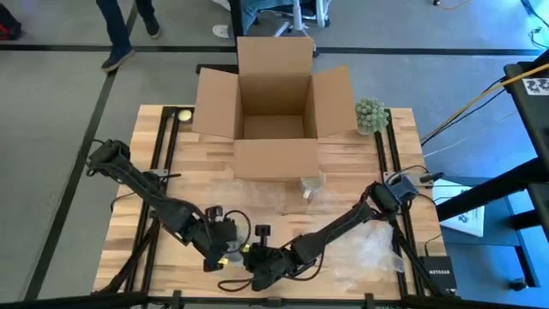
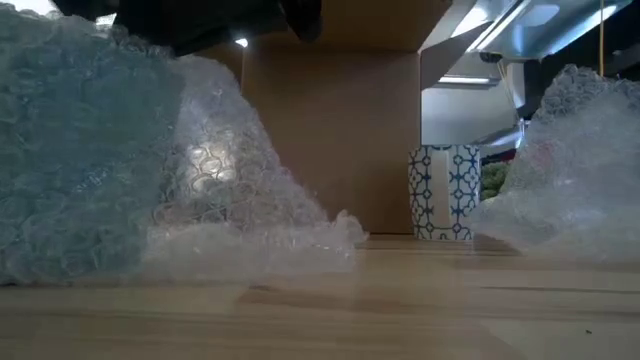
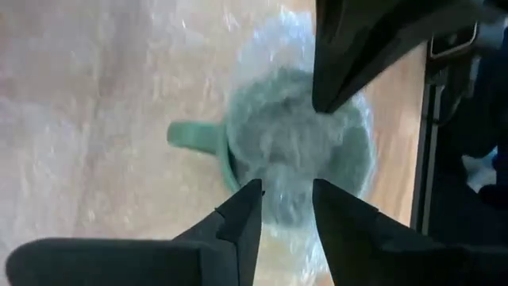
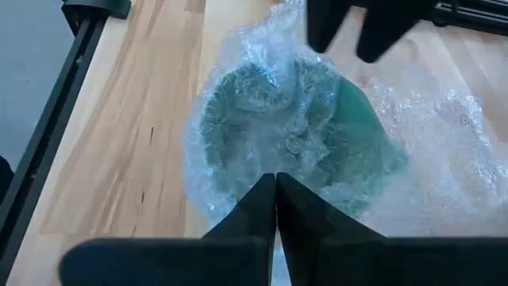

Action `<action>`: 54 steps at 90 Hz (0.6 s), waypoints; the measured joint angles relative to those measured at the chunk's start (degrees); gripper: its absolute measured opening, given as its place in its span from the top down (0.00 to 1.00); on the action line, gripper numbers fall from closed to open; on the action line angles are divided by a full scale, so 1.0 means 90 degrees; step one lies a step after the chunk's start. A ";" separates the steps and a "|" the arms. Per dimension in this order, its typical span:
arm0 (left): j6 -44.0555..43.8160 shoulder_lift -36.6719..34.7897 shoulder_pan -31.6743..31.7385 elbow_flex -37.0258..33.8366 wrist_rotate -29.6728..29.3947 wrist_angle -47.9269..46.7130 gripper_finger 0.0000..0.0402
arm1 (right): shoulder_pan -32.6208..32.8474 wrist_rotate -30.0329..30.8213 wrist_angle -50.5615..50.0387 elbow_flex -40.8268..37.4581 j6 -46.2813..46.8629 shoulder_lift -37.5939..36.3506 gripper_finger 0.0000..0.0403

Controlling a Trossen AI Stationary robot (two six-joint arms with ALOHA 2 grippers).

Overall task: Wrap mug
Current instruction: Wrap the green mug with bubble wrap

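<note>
Left wrist view puts the green mug (image 3: 298, 151) right under your left gripper (image 3: 284, 197), handle sideways, bubble wrap (image 3: 290, 143) stuffed into its mouth. It sits at the table's near edge. Left fingers stand slightly apart, holding nothing. Your right gripper (image 4: 275, 184) is pinched closed on the wrap, directly over the mug.

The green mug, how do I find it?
Find the big cardboard box, then look at the table's opposite edge, where both arms meet. The green mug sits there, its handle poking out. Unlike the blue patterned cup near the box, it is covered in bubble wrap.
</note>
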 joint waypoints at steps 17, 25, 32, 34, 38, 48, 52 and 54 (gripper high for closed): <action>0.0067 0.0395 -0.0005 -0.0002 0.0073 0.0068 0.76 | 0.0000 -0.0049 0.0022 0.0000 0.0002 0.0002 1.00; 0.0128 0.0630 0.0007 0.0000 0.0143 0.0084 0.76 | -0.0006 -0.0039 0.0055 0.0000 0.0000 0.0005 1.00; 0.0151 0.0835 0.0007 0.0000 0.0154 0.0085 0.76 | -0.0019 -0.0042 0.0073 0.0000 0.0002 0.0005 1.00; 0.0180 0.0901 0.0007 0.0000 0.0163 0.0113 0.76 | -0.0019 -0.0040 0.0079 0.0001 0.0002 0.0005 1.00; 0.0236 0.1015 0.0010 0.0000 0.0158 0.0214 0.76 | -0.0018 -0.0024 0.0074 0.0002 0.0002 0.0005 1.00; 0.0343 0.1299 0.0045 0.0010 0.0152 0.0557 0.76 | -0.0012 -0.0003 0.0057 0.0002 -0.0002 0.0005 1.00; 0.0415 0.1417 0.0061 0.0012 0.0131 0.0703 0.76 | -0.0013 -0.0005 0.0045 -0.0002 -0.0008 0.0005 1.00; 0.0431 0.1468 0.0061 0.0018 0.0114 0.0744 0.76 | -0.0009 0.0007 0.0040 -0.0005 -0.0009 0.0005 1.00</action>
